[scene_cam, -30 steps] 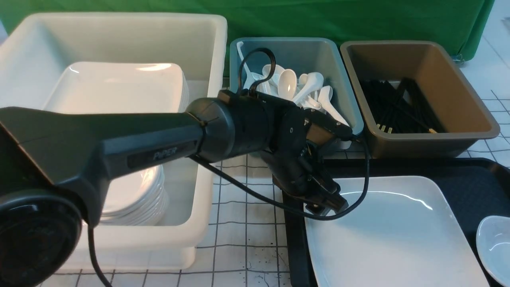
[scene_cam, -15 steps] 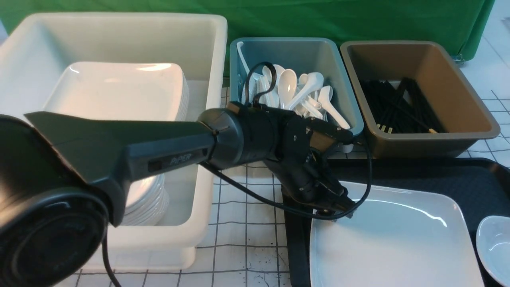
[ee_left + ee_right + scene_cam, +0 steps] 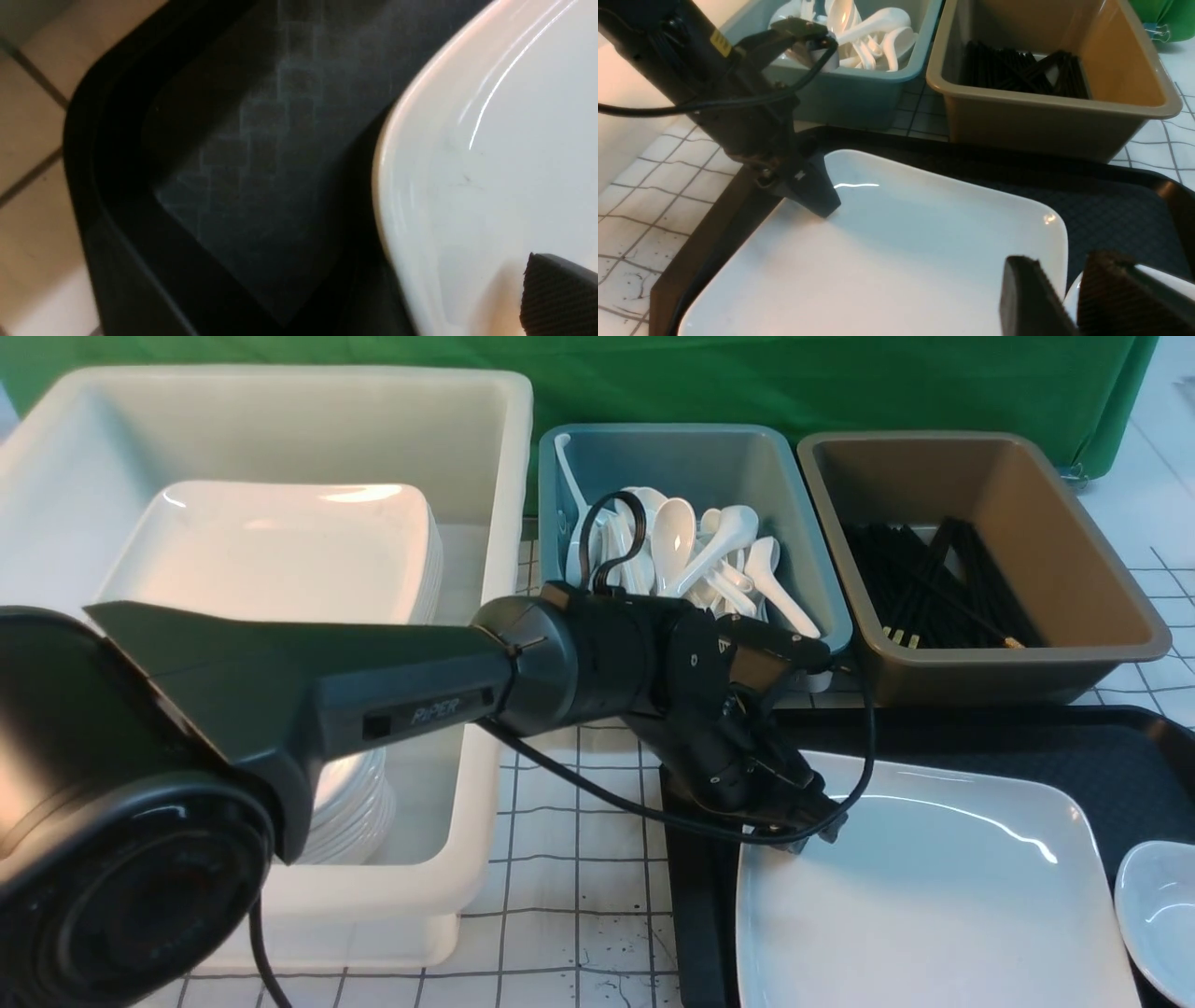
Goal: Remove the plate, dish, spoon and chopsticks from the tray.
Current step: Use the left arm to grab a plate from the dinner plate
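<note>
Front view: the tray (image 3: 1074, 747) lies at the near right edge of the counter (image 3: 579, 859), carrying the plate (image 3: 934, 896) with the dish (image 3: 1158, 915) just beside it. The left gripper (image 3: 808, 817) has its jaws apart at the plate's far-left corner. For the right gripper (image 3: 1059, 270), by the dish, I cannot tell.

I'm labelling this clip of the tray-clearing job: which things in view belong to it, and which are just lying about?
Job: plate, dish, tray, left gripper at the plate's corner.
Lying about: white tub with stacked plates, teal tub with white spoons, brown tub with black chopsticks, green cloth.
</note>
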Robot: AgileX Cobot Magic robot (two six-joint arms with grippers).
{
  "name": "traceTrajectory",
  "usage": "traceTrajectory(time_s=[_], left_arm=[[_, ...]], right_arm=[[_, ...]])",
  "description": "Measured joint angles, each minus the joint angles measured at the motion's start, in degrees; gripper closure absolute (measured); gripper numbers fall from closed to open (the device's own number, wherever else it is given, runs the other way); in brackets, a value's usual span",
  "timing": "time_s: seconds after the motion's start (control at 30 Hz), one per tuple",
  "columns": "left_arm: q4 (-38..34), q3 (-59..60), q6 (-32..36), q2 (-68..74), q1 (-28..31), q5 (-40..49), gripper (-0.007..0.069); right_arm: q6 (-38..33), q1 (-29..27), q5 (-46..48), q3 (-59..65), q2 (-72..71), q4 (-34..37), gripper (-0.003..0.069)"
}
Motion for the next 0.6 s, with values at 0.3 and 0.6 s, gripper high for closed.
traceTrajectory(time_s=[0.3,0.6], left_arm=[[-4.3,-0.3,-0.1,0.9,0.3,-1.5,0.0425],[-6.9,-0.3,-1.6,1.2,0.7,-1.5,0.0484]], right_arm=[[0.0,0.0,0.0,0.0,0.0,0.0,0.0419],[0.0,0.0,0.0,0.0,0.0,0.0,0.0419]])
